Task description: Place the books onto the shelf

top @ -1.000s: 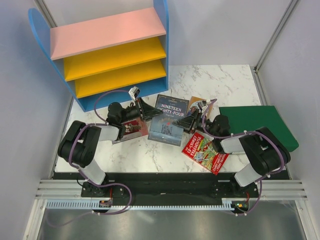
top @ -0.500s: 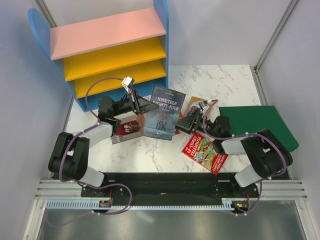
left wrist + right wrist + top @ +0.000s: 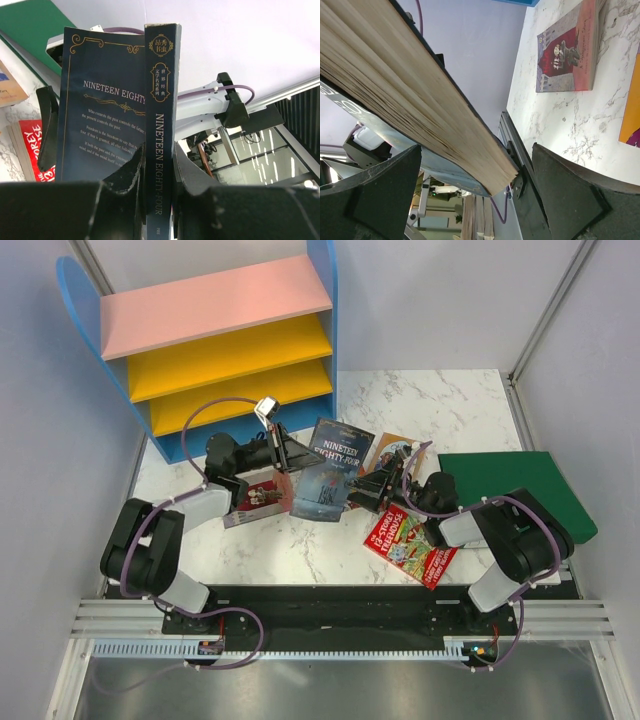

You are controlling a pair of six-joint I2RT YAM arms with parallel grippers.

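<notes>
The shelf (image 3: 215, 305) at the far left corner of the table (image 3: 450, 405) has no book on any board; a pink-red book (image 3: 258, 498) lies flat towards the left edge; the left gripper (image 3: 293, 453) is clamped on the spine of the blue book (image 3: 330, 475), tilting it up near the table's middle; the right gripper (image 3: 362, 490) gapes wide around its page edge, gripping nothing; a tan book (image 3: 392, 448) and a red book (image 3: 408, 545) lie right of centre; I judge nothing shelved yet, the first book merely lifted.
</notes>
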